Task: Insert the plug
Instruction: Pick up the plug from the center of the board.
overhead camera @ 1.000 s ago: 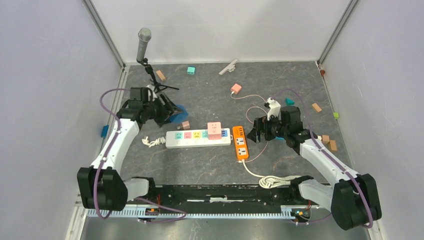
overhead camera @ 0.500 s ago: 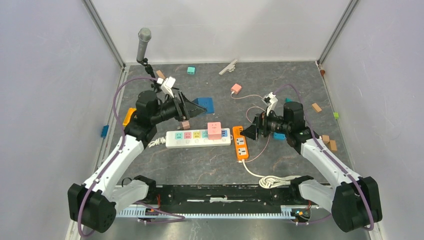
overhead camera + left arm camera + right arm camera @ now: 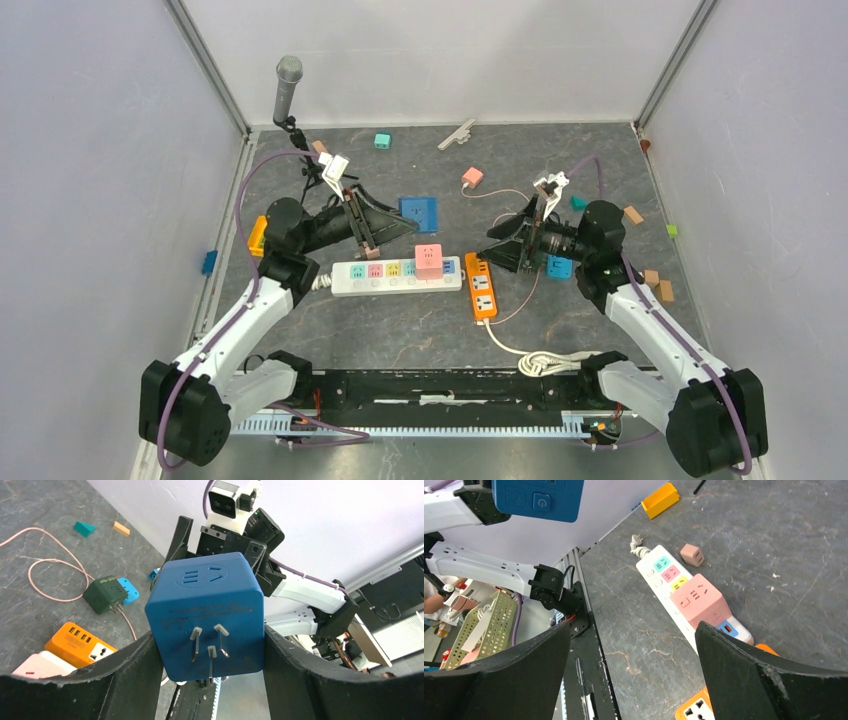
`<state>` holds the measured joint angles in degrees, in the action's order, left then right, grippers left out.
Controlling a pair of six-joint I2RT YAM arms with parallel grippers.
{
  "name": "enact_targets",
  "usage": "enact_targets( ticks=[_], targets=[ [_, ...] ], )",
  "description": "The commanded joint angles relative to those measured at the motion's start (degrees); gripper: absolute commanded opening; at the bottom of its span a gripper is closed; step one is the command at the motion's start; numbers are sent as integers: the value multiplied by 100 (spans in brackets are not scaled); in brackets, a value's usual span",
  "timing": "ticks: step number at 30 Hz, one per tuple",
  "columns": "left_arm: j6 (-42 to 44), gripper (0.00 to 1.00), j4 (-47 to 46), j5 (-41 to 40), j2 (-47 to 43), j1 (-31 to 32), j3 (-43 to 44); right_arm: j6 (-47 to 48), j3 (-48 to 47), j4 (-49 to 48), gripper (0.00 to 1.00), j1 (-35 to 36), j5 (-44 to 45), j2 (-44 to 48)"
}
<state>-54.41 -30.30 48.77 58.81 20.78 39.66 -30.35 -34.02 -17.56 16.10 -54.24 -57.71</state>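
white strip (image 3: pixel 345 284) left sockets free | pink adapter (image 3: pixel 429 260) blocks right end | orange strip (image 3: pixel 481 286) beside

The long power strip (image 3: pixel 397 275) lies across the middle of the tabletop (image 3: pixel 420 330), left to right. A cube adapter (image 3: pixel 429 260) sits on its right part; a small adapter (image 3: pixel 372 252) lies just behind its left part. The short power strip (image 3: pixel 481 286) lies just beside its right end, turned front to back. The cube plug (image 3: pixel 207 615) is between the fingers of the left pincer (image 3: pixel 405 218), above the tabletop, behind the long power strip. The right pincer (image 3: pixel 497 250) is right of the short power strip's far end.
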Motion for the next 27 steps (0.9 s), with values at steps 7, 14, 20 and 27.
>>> enact_targets(
  ticks=[7, 14, 20, 27],
  targets=[
    [119, 2, -363, 242, -179, 44, -117, -394, -155, -688, 98, 205, -137, 12],
    [554, 2, 25, 247, -318, 45, -173, -654, -354, -797, 98, 494, 63, -37],
    [1710, 2, 702, 299, -568, 46, -148, -1218, -567, -561, 98, 598, 308, -217],
    [4449, 2, 1791, 419, -998, 90, -55, -1809, -799, -303, 98, 706, 152, -560]
  ],
)
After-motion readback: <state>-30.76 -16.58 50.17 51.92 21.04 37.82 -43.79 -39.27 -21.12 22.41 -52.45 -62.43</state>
